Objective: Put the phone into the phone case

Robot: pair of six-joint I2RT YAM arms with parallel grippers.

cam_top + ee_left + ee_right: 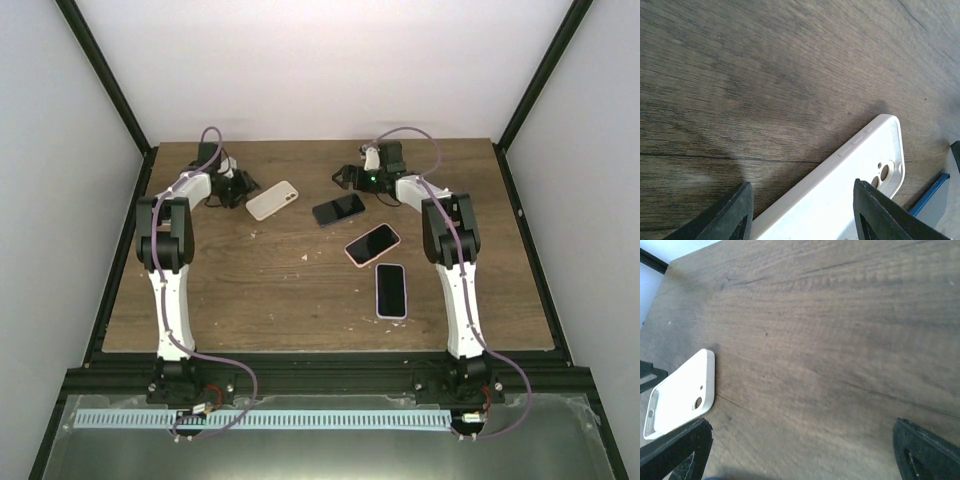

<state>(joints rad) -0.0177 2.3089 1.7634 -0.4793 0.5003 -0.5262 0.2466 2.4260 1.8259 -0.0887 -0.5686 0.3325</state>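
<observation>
The white phone case (pixel 272 200) lies flat at the table's (pixel 300 290) far left, its near end cut off by the bottom of the left wrist view. A blue sliver (pixel 928 192) pokes in at the right there; I can't tell what it is.

The bare dark phone (pixel 338 209) lies just right of the case, with a gap between them. The left gripper (pixel 236 188) is at the case's left end, jaws about half open, and the case runs in between the fingers (pixel 730 215). The right gripper (pixel 349 179) sits just beyond the phone, gaping wide over bare wood.

The case is matte with rounded corners, moulded side buttons and a camera cutout. The table is dark, grainy wood. Two pink-cased phones (pixel 372 244) lie nearer, to the right.
</observation>
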